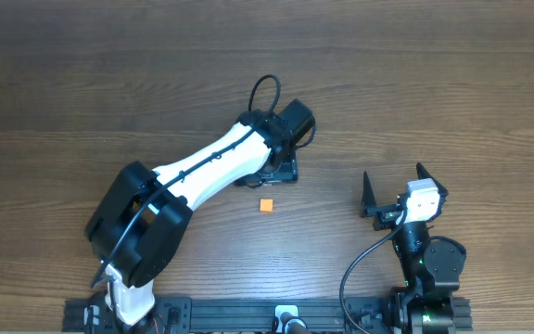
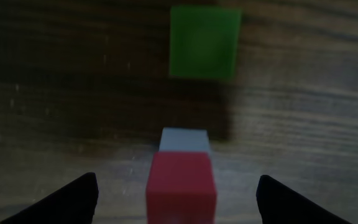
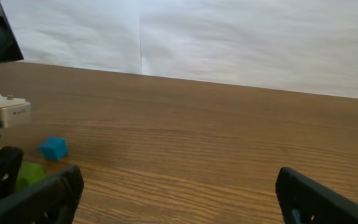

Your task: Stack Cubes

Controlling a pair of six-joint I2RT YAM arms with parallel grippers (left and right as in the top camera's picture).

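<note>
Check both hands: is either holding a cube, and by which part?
Nothing is held. The left hand is open on either side of the small orange cube, not touching it; the right hand is open and empty.

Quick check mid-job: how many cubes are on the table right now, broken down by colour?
Green cube: 1
Blue cube: 1
Orange cube: 1
Total: 3 cubes
</note>
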